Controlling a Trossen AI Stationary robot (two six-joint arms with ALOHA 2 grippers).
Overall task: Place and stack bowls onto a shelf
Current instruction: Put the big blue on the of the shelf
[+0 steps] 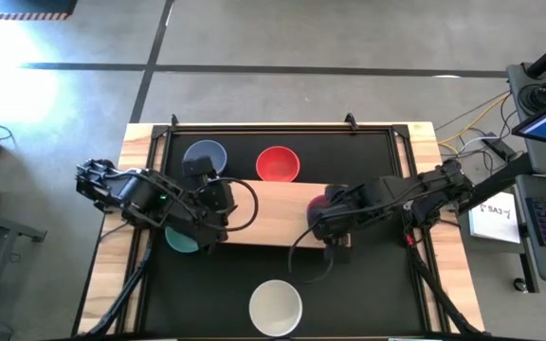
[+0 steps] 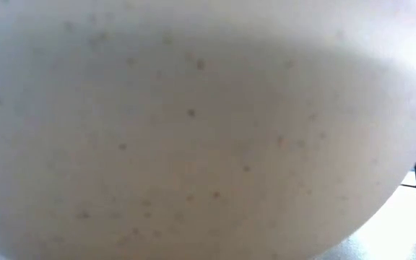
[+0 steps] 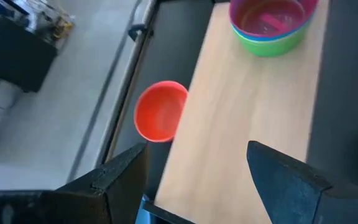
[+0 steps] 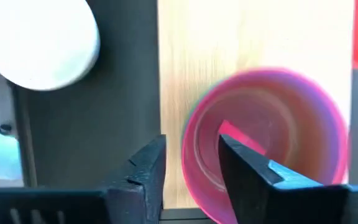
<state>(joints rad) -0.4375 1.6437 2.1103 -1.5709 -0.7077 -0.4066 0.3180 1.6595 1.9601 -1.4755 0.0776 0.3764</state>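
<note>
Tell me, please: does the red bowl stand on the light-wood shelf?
No. In the high view the red bowl stands on the black tabletop, just beyond the far edge of the shelf.

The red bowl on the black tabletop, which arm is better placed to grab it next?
Left, probably. The left end effector is open and faces the red bowl, while the right end effector is busy at the magenta bowl.

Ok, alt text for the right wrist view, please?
The right end effector hangs open over a magenta bowl at the edge of the pale wooden shelf, one finger above the bowl. A cream-white bowl sits on the black tabletop beside it.
</note>
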